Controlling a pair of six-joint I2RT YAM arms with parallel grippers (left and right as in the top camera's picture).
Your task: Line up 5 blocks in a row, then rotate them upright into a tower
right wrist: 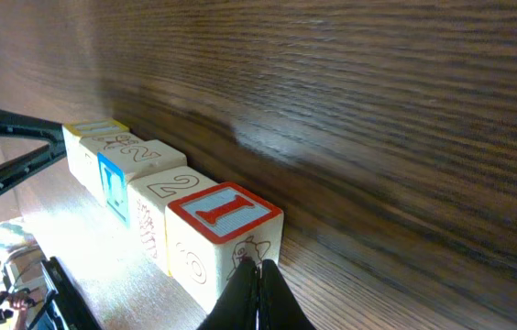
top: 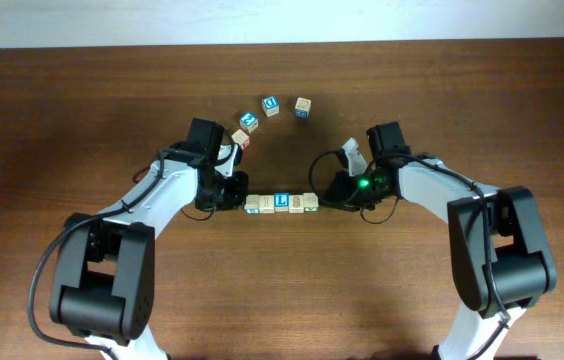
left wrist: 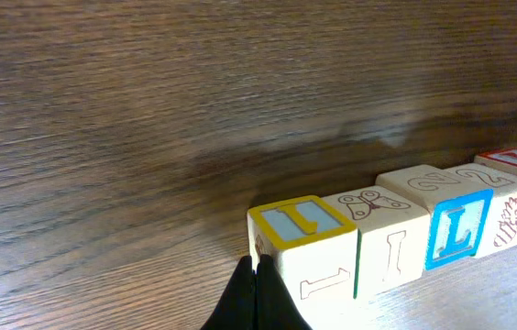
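overhead, the blocks (top: 282, 203) lie in a tight row mid-table (top: 462, 90). the left gripper (top: 236, 198) is at the row's 9 o'clock end and the right gripper (top: 328, 198) at its 3 o'clock end. both have their fingers pressed together, holding nothing. only this view shows four loose cubes (top: 271, 104) arcing toward 12 o'clock. the left wrist shows the yellow-topped end cube (left wrist: 300, 243) right against that gripper. the right wrist shows the red-topped end cube (right wrist: 225, 238) likewise.

The row of light-wood alphabet cubes (top: 281, 203) is blocked at both ends, where the closed black left gripper (top: 239, 200) and right gripper (top: 327, 200) sit against it. Four loose wooden cubes (top: 271, 104) arc behind it (nearer the left arm). In front of the row, the dark brown wooden table (top: 282, 280) lies bare.
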